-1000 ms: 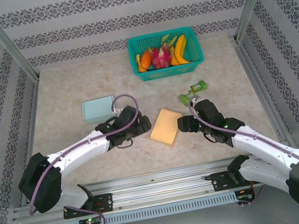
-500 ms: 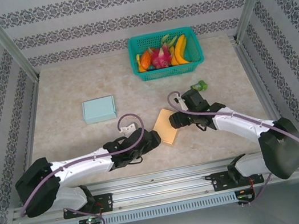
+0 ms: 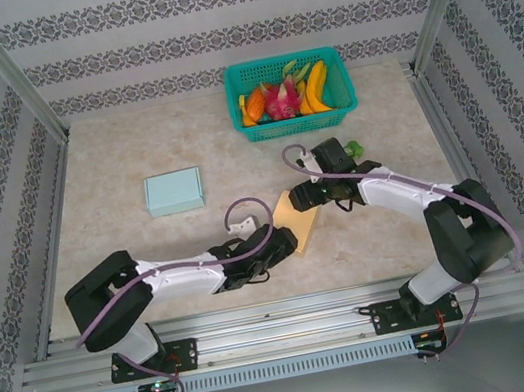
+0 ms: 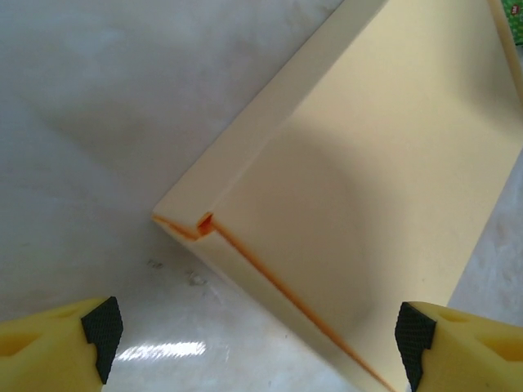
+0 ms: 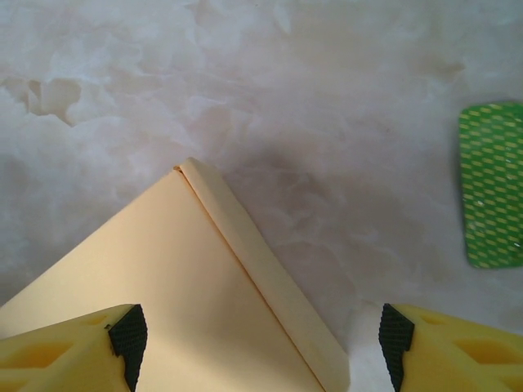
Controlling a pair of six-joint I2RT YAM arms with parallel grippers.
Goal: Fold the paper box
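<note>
Left gripper (image 4: 257,327) stood spread wide, empty, facing near corner of flat yellow paper box (image 4: 368,163) mid table (image 3: 151,256). Right gripper (image 5: 261,335) likewise released, facing far corner. Box judged light, thin, creasable, slippery; best pinched at folded edge flap.

Bare table (image 3: 148,238) lies left of the paper box (image 3: 299,224) (green packet (image 5: 490,184) crowds its right).
</note>
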